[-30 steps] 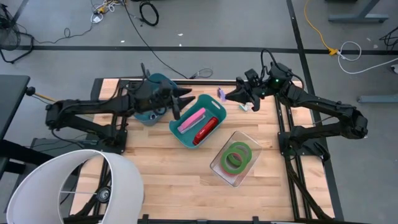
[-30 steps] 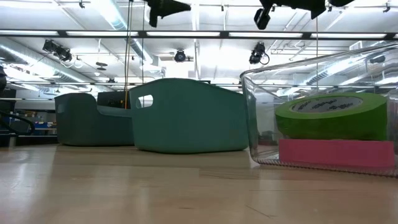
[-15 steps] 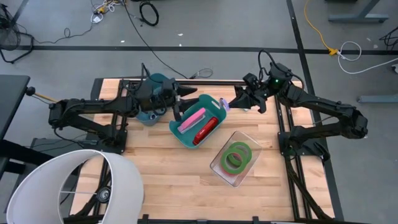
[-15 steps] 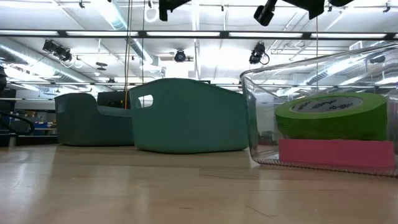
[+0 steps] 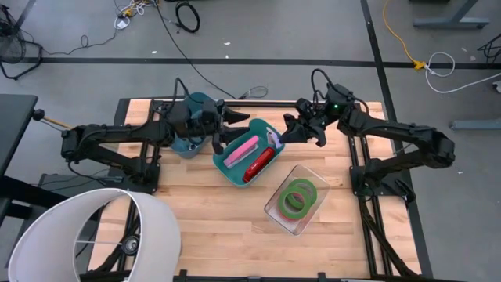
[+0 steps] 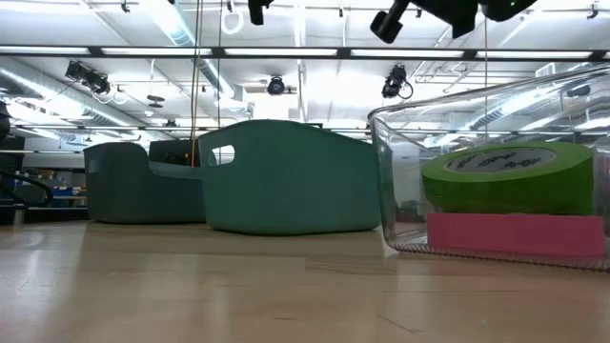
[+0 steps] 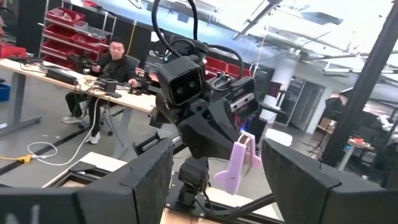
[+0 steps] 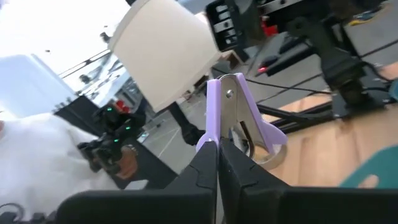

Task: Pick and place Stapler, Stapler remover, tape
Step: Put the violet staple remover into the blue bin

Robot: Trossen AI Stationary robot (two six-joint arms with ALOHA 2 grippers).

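My right gripper (image 5: 283, 135) is shut on a lilac staple remover (image 5: 272, 140), held in the air at the far right rim of a teal bin (image 5: 227, 168). A pink stapler (image 5: 241, 150) and a red stapler (image 5: 259, 163) lie in that bin. My left gripper (image 5: 235, 117) hovers open above the bin's far left corner, touching nothing. A green tape roll (image 5: 297, 196) lies on a pink item inside a clear tub (image 5: 275, 210) near the table's right; the low view shows green tape (image 6: 505, 176) stacked on the pink (image 6: 515, 233). My right gripper pinches the staple remover's lilac body (image 8: 212, 134) between its two fingertips (image 8: 202, 163). The fingers come about level from the table's right side. The remover juts out beyond the fingertips, lifted clear, and in the left wrist view it hangs below the gripper (image 7: 239, 163).
A second, darker teal bin (image 5: 192, 142) stands under my left arm at the far left. A large white lampshade-like cylinder (image 5: 94, 235) sits at the near left corner. Bare wood shows along the table's near edge (image 5: 227, 243).
My right gripper has carried the staple remover toward the table's near side, from beside the bin to its far right rim, rolling a little as it went. My left gripper has tipped its fingers up, away from the bin.
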